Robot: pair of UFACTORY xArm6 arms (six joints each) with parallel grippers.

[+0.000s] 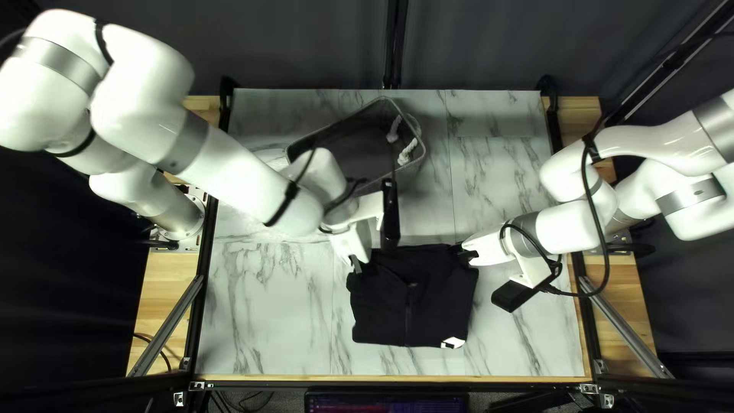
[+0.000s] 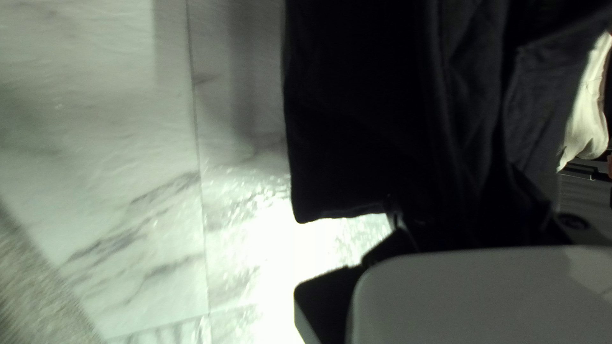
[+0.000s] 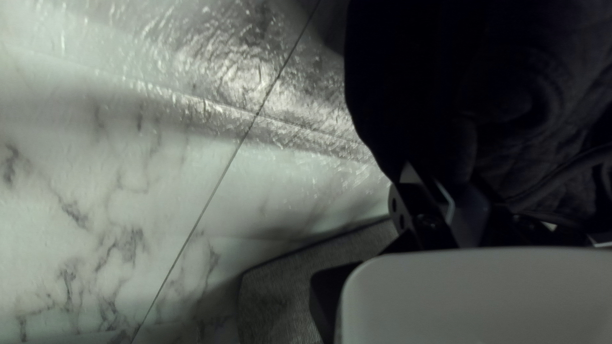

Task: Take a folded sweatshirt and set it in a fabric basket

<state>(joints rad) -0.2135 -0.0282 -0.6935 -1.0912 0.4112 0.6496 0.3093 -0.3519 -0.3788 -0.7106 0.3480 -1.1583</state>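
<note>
Securing both upper corners of the folded black sweatshirt (image 1: 413, 306) looks like the step in hand. It sits near the desk's (image 1: 267, 306) near edge, below the basket (image 1: 355, 126) in the top left view, with the left gripper (image 1: 361, 262) at one corner and the right gripper (image 1: 465, 255) at the other. I cannot tell whether either set of jaws is wide or clamped on cloth. Best take every layer at each side, then raise both arms together, level and slowly, so the fold neither sags nor opens.
</note>
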